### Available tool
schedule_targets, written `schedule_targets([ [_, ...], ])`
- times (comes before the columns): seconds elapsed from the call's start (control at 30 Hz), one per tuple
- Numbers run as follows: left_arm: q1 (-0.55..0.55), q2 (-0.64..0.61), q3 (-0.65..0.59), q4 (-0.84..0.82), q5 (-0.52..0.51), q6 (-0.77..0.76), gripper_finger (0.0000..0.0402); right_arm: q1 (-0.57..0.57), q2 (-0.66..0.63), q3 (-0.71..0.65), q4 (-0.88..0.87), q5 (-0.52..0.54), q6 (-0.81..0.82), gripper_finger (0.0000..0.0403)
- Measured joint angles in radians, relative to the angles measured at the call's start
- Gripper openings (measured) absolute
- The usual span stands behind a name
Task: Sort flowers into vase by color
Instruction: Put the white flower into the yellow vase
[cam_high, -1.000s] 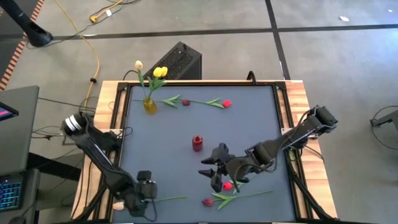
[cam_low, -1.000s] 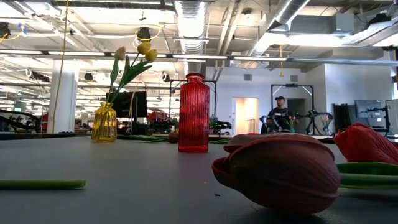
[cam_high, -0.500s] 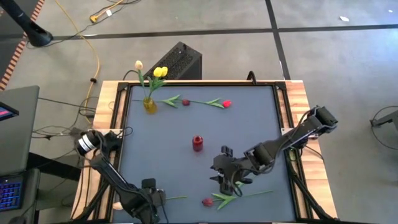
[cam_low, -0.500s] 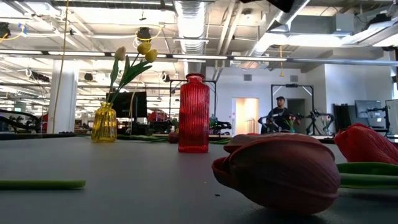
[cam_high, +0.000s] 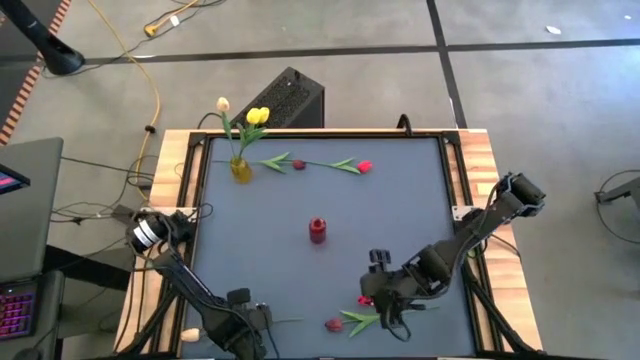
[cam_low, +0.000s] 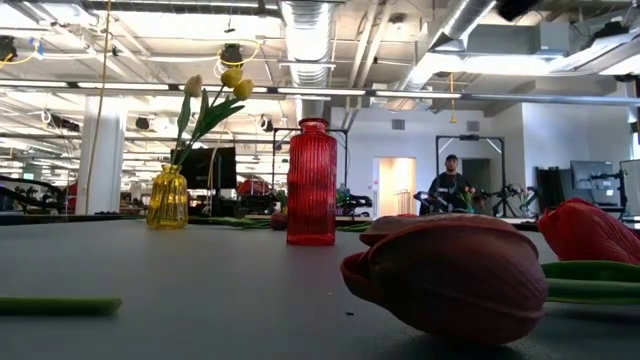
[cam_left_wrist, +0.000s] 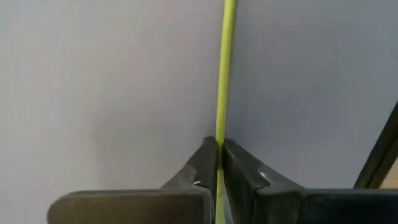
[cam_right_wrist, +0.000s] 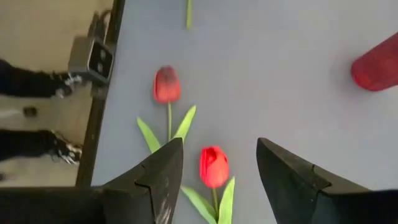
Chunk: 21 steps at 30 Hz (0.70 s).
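- Since the earlier frame: right gripper (cam_high: 383, 300) has shifted from mid-bench toward the near right and now sits over the red tulip (cam_right_wrist: 214, 166); left gripper (cam_high: 250, 322) has slid slightly right along the near edge and pinched in.
- Left fingers (cam_left_wrist: 208, 163) clenched on the thin green stem (cam_left_wrist: 223, 74), which runs straight out across the grey bench (cam_high: 400, 210). Flower head visible just left of the gripper in the high view; colour pale cream.
- Right fingers (cam_right_wrist: 158, 171) part open, holding nothing. Red tulip lies between them on the bench; maroon tulip (cam_right_wrist: 166, 84) lies near it, close to the near edge.
- Red vase (cam_high: 318, 231) stands mid-bench, nothing in it. Yellow vase (cam_high: 240, 168) at far left holds yellow tulips (cam_high: 257, 117) and a cream one (cam_high: 222, 104). Two more flowers (cam_high: 330, 164) lie along the far edge, right of the yellow vase.
- Step in hand, judged: left arm has just taken its stem; lift comes next.
- To do it well: raise straight up before travelling so the stem does not drag; the grip looks narrow, so move slowly to avoid the stem pivoting.
- Right arm: lower squarely over the red tulip's stem, not the head, and keep clear of the maroon one's leaves.
- Risk: both arms work the near edge; stagger the lifts.
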Motion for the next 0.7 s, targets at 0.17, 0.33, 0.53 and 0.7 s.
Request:
schedule_targets([
  [0.17,0.065,-0.003,0.088,-0.044,-0.009,-0.02,0.0002,0.02,0.0,0.0,-0.02,0.016,-0.025,0.023],
  [0.33,0.163,-0.03,0.224,-0.101,-0.011,0.07,0.0001,0.015,0.0,0.0,-0.035,0.034,-0.048,0.023],
  [0.53,0.305,-0.097,0.348,-0.149,0.014,0.129,0.0,-0.003,-0.008,0.001,-0.057,0.034,-0.096,0.023],
  [0.7,0.427,-0.168,0.395,-0.151,0.072,0.142,0.0,-0.024,-0.009,0.048,-0.128,0.036,-0.138,0.023],
])
